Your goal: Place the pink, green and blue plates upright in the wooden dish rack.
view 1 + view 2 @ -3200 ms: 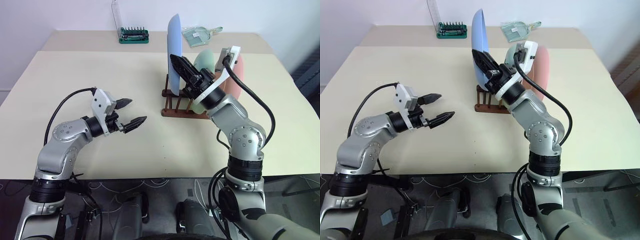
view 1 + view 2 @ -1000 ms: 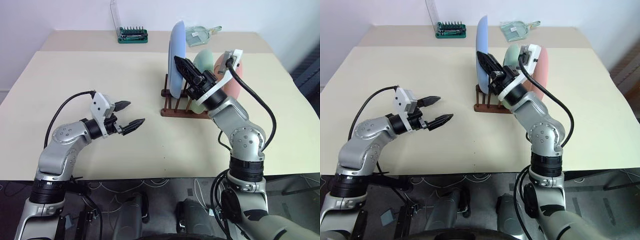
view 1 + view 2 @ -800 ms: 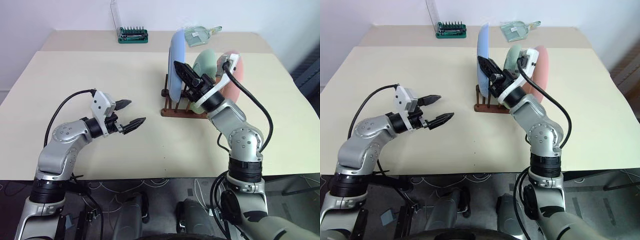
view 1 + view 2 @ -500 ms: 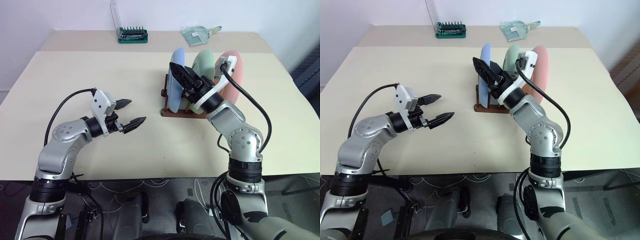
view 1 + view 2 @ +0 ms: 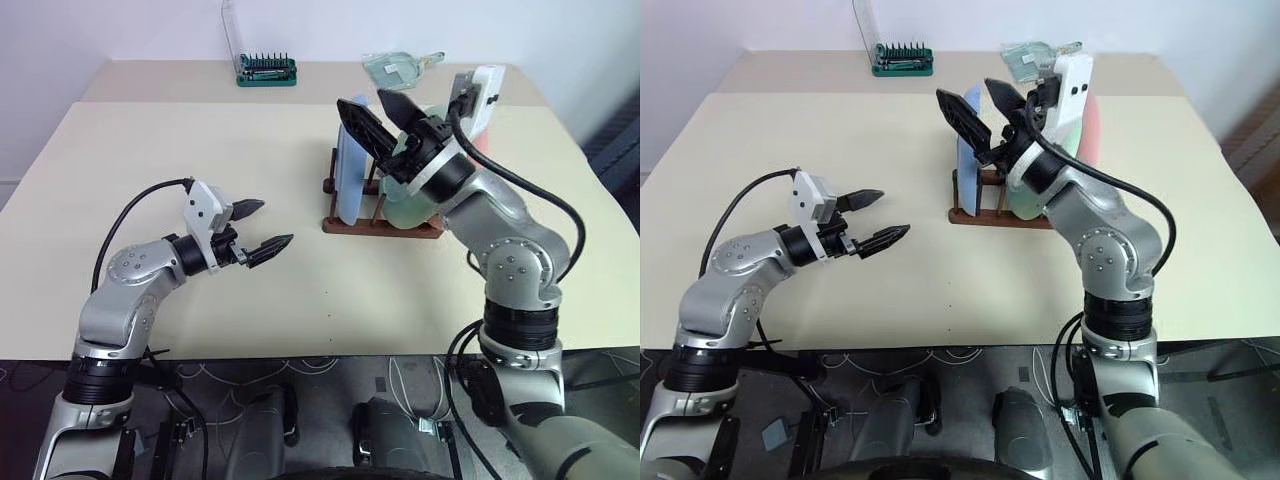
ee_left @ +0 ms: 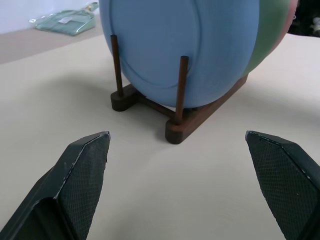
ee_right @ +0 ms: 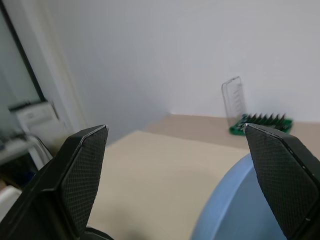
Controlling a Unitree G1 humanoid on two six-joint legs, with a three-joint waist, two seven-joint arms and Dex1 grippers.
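Three plates upright in one rack.

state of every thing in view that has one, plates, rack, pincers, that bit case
blue plate: upright in the rack, released
green plate: upright behind the blue one
pink plate: upright at the far end
wooden dish rack: on the table, holding all three plates
right pincer: open, empty, above the blue plate
left pincer: open, empty, above the table
bit case: lid up

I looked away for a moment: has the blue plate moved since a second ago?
Yes. The blue plate has dropped down into the wooden dish rack, released by the open right gripper.
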